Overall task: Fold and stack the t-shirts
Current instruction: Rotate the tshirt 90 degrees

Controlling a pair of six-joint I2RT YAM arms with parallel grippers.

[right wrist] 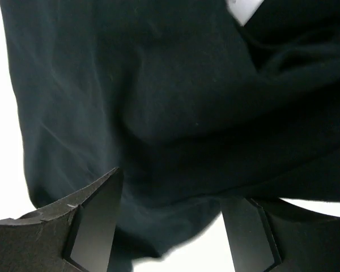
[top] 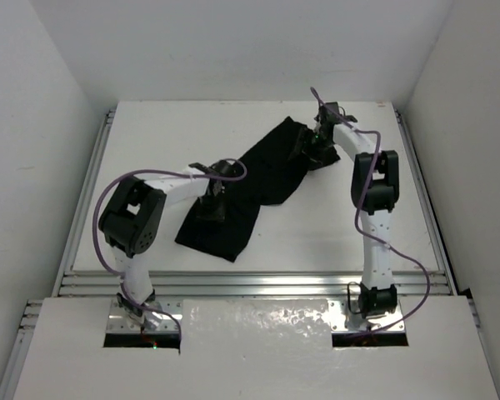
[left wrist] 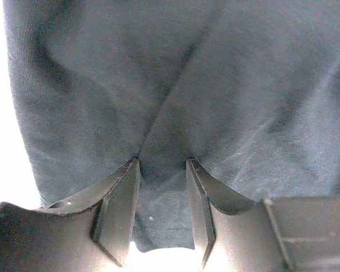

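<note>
With the black t-shirt [top: 262, 179] lying rumpled diagonally across the table [top: 142, 133], the left gripper [left wrist: 161, 167] part open on its near edge and the right gripper [right wrist: 170, 184] spread wide, ungrasping, a shallow pinch could slip on lifting

No legible text, brand or number on the black t-shirt [top: 267, 175], none elsewhere
</note>
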